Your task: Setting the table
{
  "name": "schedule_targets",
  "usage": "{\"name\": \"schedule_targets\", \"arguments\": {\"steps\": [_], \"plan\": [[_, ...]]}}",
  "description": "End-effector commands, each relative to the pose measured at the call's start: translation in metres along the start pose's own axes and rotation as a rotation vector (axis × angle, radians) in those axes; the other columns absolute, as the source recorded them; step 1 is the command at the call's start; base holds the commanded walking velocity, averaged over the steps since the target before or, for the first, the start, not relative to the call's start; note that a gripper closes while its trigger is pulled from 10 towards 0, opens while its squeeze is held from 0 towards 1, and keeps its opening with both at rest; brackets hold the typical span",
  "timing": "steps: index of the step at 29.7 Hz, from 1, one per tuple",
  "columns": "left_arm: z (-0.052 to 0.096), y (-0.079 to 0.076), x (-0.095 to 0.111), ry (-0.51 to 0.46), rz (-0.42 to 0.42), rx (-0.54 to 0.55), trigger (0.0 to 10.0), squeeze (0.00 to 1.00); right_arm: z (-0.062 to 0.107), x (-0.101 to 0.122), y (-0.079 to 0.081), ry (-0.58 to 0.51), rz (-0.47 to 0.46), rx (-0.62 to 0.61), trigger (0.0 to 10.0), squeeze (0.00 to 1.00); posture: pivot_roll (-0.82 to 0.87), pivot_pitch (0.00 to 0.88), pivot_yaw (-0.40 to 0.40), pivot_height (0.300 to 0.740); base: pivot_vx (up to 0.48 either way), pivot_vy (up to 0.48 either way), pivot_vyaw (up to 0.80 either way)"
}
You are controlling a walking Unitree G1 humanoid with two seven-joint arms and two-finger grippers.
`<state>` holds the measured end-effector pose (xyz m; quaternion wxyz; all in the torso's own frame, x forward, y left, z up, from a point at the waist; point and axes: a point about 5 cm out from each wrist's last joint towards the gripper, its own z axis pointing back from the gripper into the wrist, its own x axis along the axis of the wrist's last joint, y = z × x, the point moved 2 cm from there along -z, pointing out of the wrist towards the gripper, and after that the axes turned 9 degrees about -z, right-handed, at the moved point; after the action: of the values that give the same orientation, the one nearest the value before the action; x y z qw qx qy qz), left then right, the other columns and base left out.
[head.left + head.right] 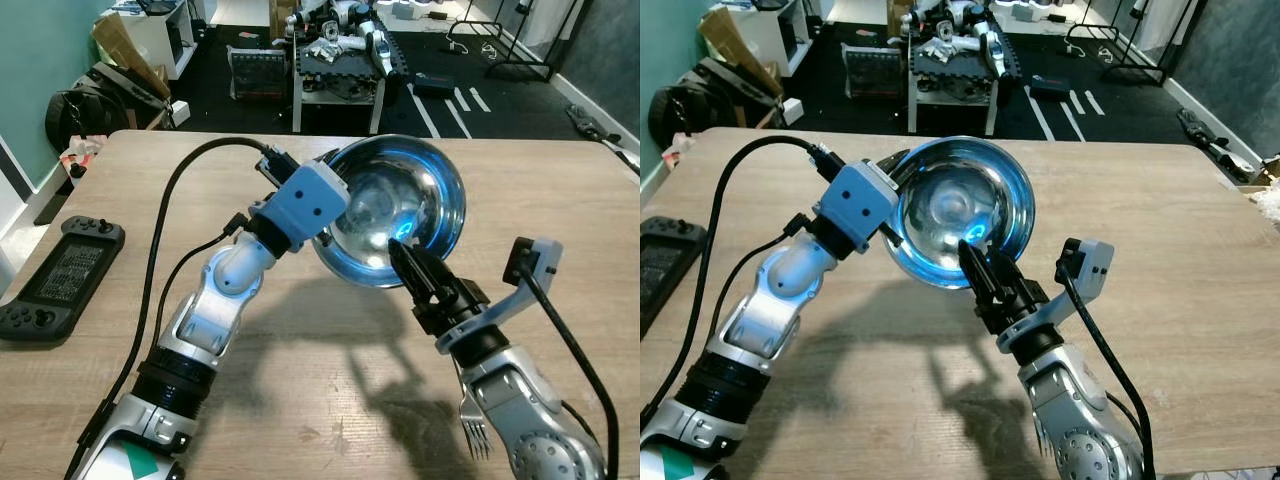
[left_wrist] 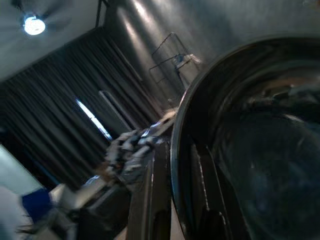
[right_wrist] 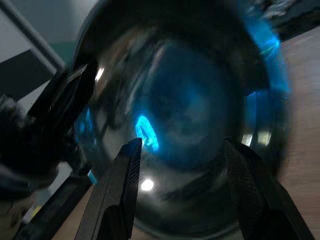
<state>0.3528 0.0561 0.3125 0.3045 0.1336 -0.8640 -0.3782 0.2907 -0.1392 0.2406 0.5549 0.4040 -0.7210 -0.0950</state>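
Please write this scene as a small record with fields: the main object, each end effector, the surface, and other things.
main object: shiny round steel bowl, tilted, its opening toward the camera, held above the table
left end effector: shut on the bowl's rim, one finger outside, one inside
right end effector: open, fingers pointing into the bowl
surface: light wooden table
other things: black game controller at the table's left edge; silver fork beside the right arm

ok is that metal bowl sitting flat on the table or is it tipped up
Tipped up. The metal bowl faces the camera with its inside showing, its rim clamped by the left gripper. The right gripper is open in front of it.
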Motion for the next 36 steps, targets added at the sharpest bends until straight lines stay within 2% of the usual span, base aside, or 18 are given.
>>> {"name": "schedule_targets", "arguments": {"steps": [1, 2, 3, 11, 15, 20, 22, 24, 26, 27, 28, 29, 31, 34, 36], "plan": [[0.0, 0.001, 0.002, -0.017, -0.029, 0.015, 10.0, 0.0, 0.004, 0.006, -0.006, -0.028, -0.002, -0.026, 10.0, 0.0, 0.02, 0.156, 0.074, 0.74, 0.0, 0.0, 0.0], [0.003, 0.004, -0.012, 0.054, -0.099, 0.034, 10.0, 0.0, 0.007, 0.016, -0.002, -0.069, -0.04, 0.015, 10.0, 0.0, 0.03, 0.158, 0.075, 0.74, 0.0, 0.0, 0.0], [0.004, 0.008, -0.017, 0.081, -0.11, 0.051, 10.0, 0.0, 0.009, 0.02, -0.002, -0.083, -0.053, 0.028, 10.0, 0.0, 0.03, 0.158, 0.075, 0.74, 0.0, 0.0, 0.0], [0.003, 0.015, -0.018, 0.091, -0.102, 0.077, 10.0, 0.0, 0.012, 0.025, -0.007, -0.09, -0.031, 0.014, 10.0, 0.0, 0.02, 0.16, 0.074, 0.74, 0.0, 0.0, 0.0], [-0.002, 0.016, 0.009, -0.049, 0.025, 0.085, 10.0, 0.0, 0.011, 0.003, -0.017, -0.023, 0.016, -0.064, 10.0, 0.0, 0.03, 0.162, 0.074, 0.74, 0.0, 0.0, 0.0], [-0.003, 0.018, 0.015, -0.072, 0.068, 0.091, 10.0, 0.0, 0.01, 0.003, -0.022, -0.032, 0.052, -0.108, 10.0, 0.0, 0.03, 0.165, 0.075, 0.74, 0.0, 0.0, 0.0], [-0.005, 0.017, 0.02, -0.083, 0.135, 0.082, 10.0, 0.0, 0.009, 0.005, -0.024, -0.048, 0.063, -0.125, 10.0, 0.0, 0.03, 0.166, 0.075, 0.74, 0.0, 0.0, 0.0], [-0.005, 0.017, 0.021, -0.087, 0.164, 0.074, 10.0, 0.0, 0.008, 0.005, -0.024, -0.051, 0.059, -0.122, 10.0, 0.0, 0.03, 0.166, 0.075, 0.74, 0.0, 0.0, 0.0], [-0.005, 0.017, 0.021, -0.087, 0.164, 0.074, 10.0, 0.0, 0.008, 0.005, -0.024, -0.051, 0.059, -0.122, 10.0, 0.0, 0.03, 0.166, 0.075, 0.74, 0.0, 0.0, 0.0], [-0.006, 0.015, 0.022, -0.083, 0.227, 0.06, 10.0, 0.0, 0.008, 0.004, -0.022, -0.049, 0.037, -0.105, 10.0, 0.0, 0.03, 0.166, 0.075, 0.74, 0.0, 0.0, 0.0], [-0.006, 0.015, 0.022, -0.083, 0.227, 0.06, 10.0, 0.0, 0.008, 0.004, -0.022, -0.049, 0.037, -0.105, 10.0, 0.0, 0.03, 0.166, 0.075, 0.74, 0.0, 0.0, 0.0], [-0.007, 0.015, 0.022, -0.073, 0.335, 0.055, 10.0, 0.0, 0.007, 0.0, -0.016, -0.035, -0.015, -0.059, 10.0, 0.0, 0.03, 0.166, 0.075, 0.74, 0.0, 0.0, 0.0], [-0.011, 0.017, 0.023, -0.078, 0.5, 0.038, 10.0, 0.0, 0.008, -0.01, -0.001, -0.003, -0.141, 0.037, 10.0, 0.0, 0.03, 0.166, 0.073, 0.74, 0.0, 0.0, 0.0], [-0.01, 0.017, 0.024, -0.083, 0.476, 0.027, 10.0, 0.0, 0.008, -0.014, 0.003, 0.008, -0.165, 0.052, 10.0, 0.0, 0.03, 0.166, 0.073, 0.74, 0.0, 0.0, 0.0], [-0.009, 0.015, 0.026, -0.099, 0.422, -0.001, 10.0, 0.0, 0.009, -0.019, 0.007, 0.03, -0.182, 0.065, 9.9, 0.0, 0.03, 0.165, 0.073, 0.74, 0.0, 0.0, 0.0]]}}
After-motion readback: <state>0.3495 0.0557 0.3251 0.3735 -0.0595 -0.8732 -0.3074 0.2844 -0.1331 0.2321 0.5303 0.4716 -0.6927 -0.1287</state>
